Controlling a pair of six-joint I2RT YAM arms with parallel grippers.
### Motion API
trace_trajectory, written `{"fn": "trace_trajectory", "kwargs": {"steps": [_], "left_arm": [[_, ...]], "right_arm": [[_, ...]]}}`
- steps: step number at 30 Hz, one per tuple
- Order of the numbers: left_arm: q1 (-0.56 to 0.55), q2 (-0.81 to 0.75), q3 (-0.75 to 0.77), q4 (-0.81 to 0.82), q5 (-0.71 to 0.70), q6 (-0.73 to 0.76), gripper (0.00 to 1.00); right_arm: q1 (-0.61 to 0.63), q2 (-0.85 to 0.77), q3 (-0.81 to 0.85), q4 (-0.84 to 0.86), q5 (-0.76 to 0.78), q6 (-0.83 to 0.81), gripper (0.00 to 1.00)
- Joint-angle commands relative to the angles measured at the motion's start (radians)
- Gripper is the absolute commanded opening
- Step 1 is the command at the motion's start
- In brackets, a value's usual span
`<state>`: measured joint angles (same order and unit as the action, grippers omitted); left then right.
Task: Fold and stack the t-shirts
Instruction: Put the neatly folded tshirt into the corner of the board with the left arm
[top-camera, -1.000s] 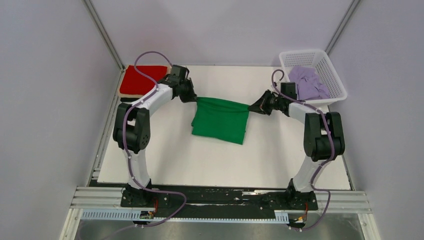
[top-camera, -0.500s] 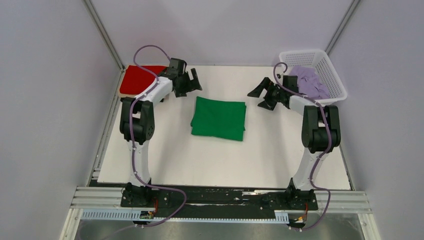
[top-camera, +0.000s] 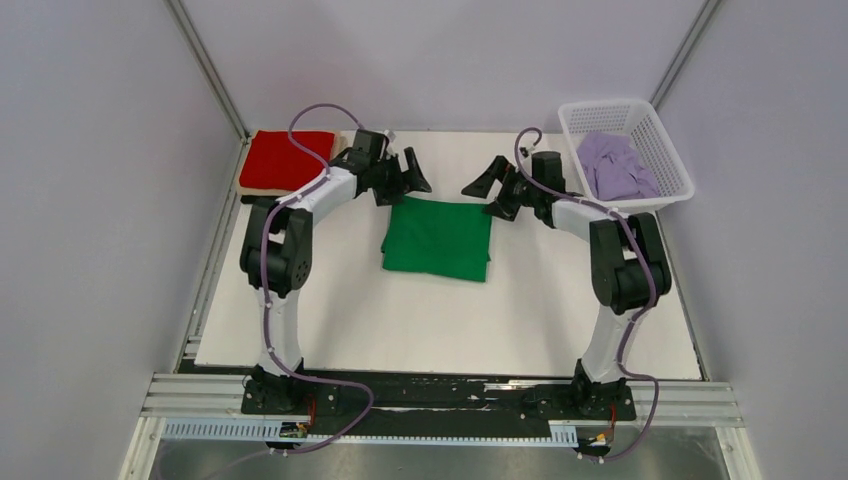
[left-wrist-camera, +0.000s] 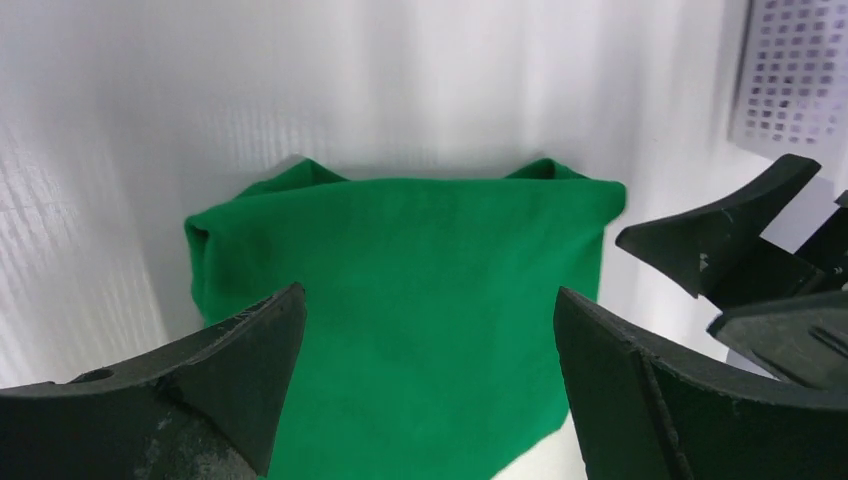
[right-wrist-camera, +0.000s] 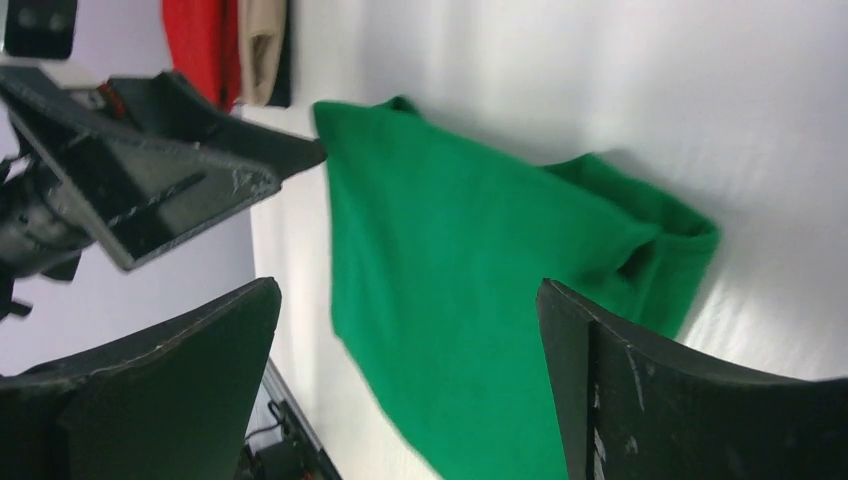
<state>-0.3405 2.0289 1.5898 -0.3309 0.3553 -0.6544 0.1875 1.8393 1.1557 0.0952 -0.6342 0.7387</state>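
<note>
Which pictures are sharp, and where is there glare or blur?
Top external view: evenly lit, sharp across the folded bright green cloth t-shirt. Left wrist view: streaky glare on the white table, white plastic lattice basket blurred. Right wrist view: the shirt's edges look smeared.

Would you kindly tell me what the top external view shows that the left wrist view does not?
Only top external: the red t-shirt at the far left corner, and the lilac t-shirt in the basket. Only left wrist: the rolled edge folds of the green t-shirt, close up. Both: the folded green t-shirt flat on the table, part of the basket, and the left gripper and right gripper, open, holding nothing.
</note>
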Motion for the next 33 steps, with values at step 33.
{"fn": "trace_trajectory", "kwargs": {"steps": [33], "left_arm": [[-0.323,-0.599,-0.580,-0.176,-0.486,-0.137,1.00]], "right_arm": [[0.173,-0.688,-0.467,-0.350,0.715,0.072,1.00]]}}
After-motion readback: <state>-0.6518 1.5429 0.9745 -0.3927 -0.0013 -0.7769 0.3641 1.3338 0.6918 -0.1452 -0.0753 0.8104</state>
